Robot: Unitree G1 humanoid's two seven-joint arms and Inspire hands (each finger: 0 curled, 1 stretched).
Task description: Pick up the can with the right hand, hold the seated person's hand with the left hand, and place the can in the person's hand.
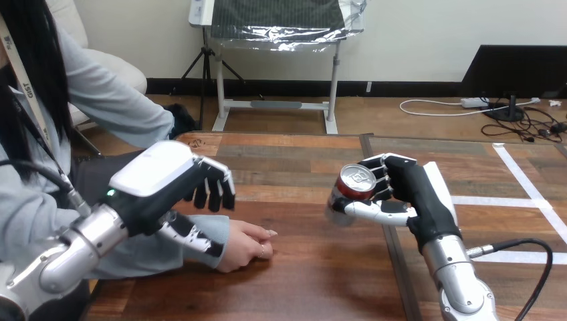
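A red and silver can [352,183] is off the table, tilted with its top toward me, at the middle right. My right hand [414,190] is shut on it, fingers behind and thumb across its lower front. The person's hand [244,245] rests loosely curled on the table [301,281] at lower centre, in a pale sleeve. My left hand [164,180] hangs over the person's wrist. Its fingers [214,190] point down on the far side with a strip of table showing under them. Its thumb [190,237] lies along the near side of the sleeve.
A dark seam [391,254] runs down the table beneath my right hand. White tape lines [528,194] mark the table's right part. The person sits at the left edge, forearm reaching in across the table.
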